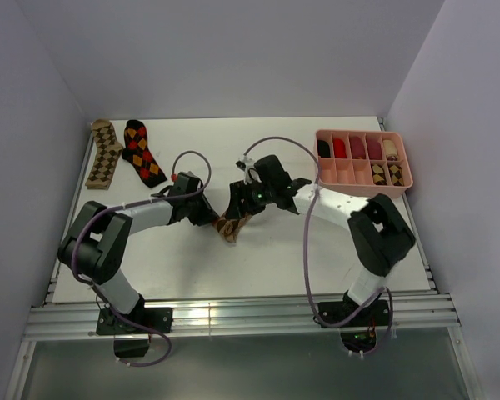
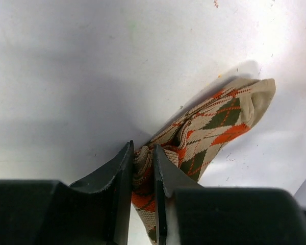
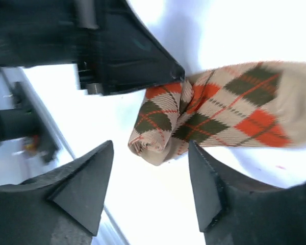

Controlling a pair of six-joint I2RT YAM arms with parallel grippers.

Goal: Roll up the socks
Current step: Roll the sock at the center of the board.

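White table [image 1: 275,262], walls on three sides. Both arms reach in and meet near its middle.

Pink divided tray [image 1: 363,133] sits out beyond the right gripper [image 3: 150,145], off to its right and well apart. There are rolled socks in several compartments.

Two argyle socks lie flat far beyond the left gripper [image 2: 143,147], off to its left. They are the tan-brown-cream sock [image 1: 105,154] and the black-red-orange sock [image 1: 143,152], side by side. Cannot tell whether they touch.

Beige-brown-orange sock [image 1: 231,223] lies between the two grippers, partly folded over on itself.

Left gripper is nearly closed, its fingers pinching a bunched part of this sock. The rest trails forward from the fingertips onto the table, the plain beige end farthest out.

Right gripper stands wide apart, straddling the sock's folded end. Neither finger appears to touch the fabric. It holds nothing.
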